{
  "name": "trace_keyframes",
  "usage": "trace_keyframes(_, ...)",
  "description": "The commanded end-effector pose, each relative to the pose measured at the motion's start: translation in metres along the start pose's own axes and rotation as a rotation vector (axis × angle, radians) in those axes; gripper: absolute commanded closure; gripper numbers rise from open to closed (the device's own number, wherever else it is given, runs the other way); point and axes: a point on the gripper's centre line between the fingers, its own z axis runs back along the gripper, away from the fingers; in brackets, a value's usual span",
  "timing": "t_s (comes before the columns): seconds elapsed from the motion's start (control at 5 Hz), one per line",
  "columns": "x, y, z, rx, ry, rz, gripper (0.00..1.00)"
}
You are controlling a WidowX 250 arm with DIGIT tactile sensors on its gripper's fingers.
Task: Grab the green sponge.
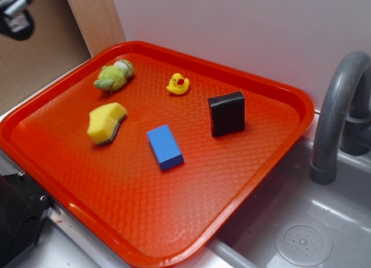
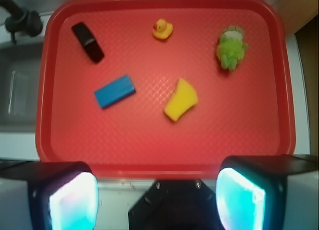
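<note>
The green sponge (image 1: 106, 123) is a wavy yellow foam piece with a thin dark layer on its lower side. It lies on the left part of the red tray (image 1: 272, 83). In the wrist view the green sponge (image 2: 181, 99) sits right of the middle of the tray (image 2: 164, 168), well ahead of my gripper (image 2: 157, 189). The gripper hangs high above the tray's near rim, open wide, with nothing between its glowing pads (image 2: 75, 202). Part of the arm (image 1: 16, 15) shows at the exterior view's top left corner.
Also on the tray are a fuzzy green plush toy (image 1: 114, 75), a yellow rubber duck (image 1: 178, 84), a blue block (image 1: 165, 147) and an upright black block (image 1: 226, 113). A grey faucet (image 1: 336, 117) and a sink (image 1: 301, 233) are on the right.
</note>
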Motion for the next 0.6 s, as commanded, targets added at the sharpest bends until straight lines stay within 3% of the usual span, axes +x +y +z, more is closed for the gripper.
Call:
trace_keyframes(0.0,0.019,0.02,-0.011,0.035,-0.088,0.192,0.0)
trace_keyframes(0.2,0.011,0.04,-0.033,0.082,-0.13,0.426,0.0)
trace_keyframes(0.4,0.015,0.037,-0.065,0.078,-0.125,0.507,0.0)
